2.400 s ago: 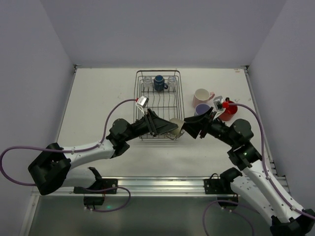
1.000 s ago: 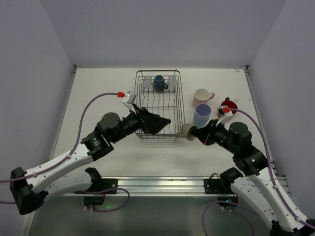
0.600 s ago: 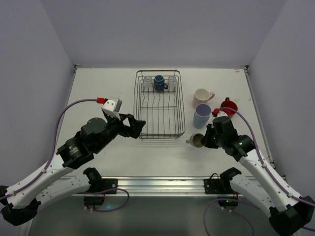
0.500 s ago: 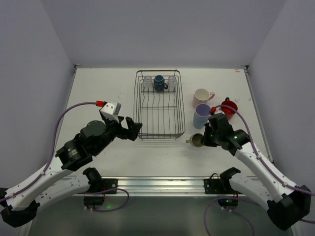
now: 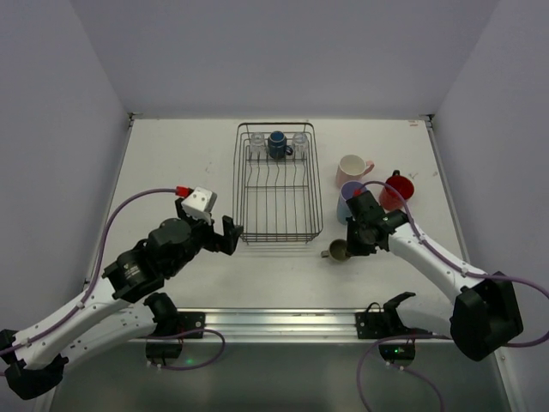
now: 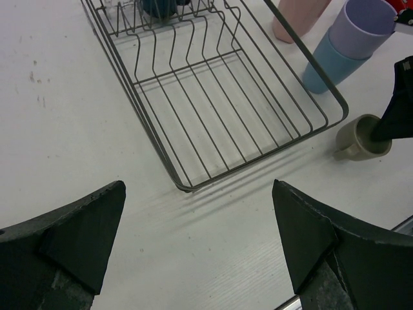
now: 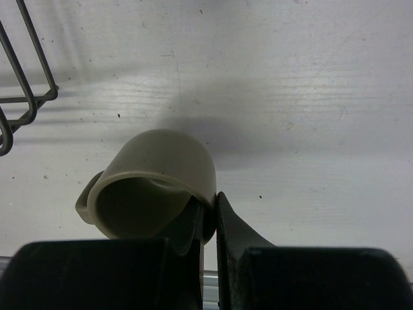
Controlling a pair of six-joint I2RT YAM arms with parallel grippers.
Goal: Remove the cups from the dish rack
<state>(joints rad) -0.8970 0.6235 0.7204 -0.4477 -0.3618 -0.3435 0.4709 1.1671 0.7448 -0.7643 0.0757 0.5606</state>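
The step in hand looks like the set-down of one unloaded cup: the right gripper (image 7: 208, 216) is pressed together on the rim of the olive-green cup (image 7: 158, 165), one finger inside the mouth and one outside, and the cup stands upright, mouth up, on or just above the table (image 5: 171, 163) beside the near right corner of the dish rack (image 5: 276, 193); whether its base already touches I cannot tell. The left gripper (image 5: 225, 237) has its fingers spread wide and holds nothing, hovering off the rack's near left corner. Outside the rack, to its right, stand the pink mug (image 5: 352, 169), the lavender tumbler (image 6: 368, 19) nested in the light blue tumbler (image 6: 326, 64), and the red mug (image 5: 398, 190). At the far end of the rack the dark blue mug (image 5: 277, 144) sits between two clear glasses (image 5: 256, 139), so the job seems a little over half done. The next move probably calls for the right fingers to part and lift straight up without tipping the cup, then for one arm to reach over the empty prongs to the far end. The table is white and matt with faint scuffs and specks, closed in by plain pale grey walls (image 5: 257, 51), with a metal rail (image 5: 274, 322) along the near edge
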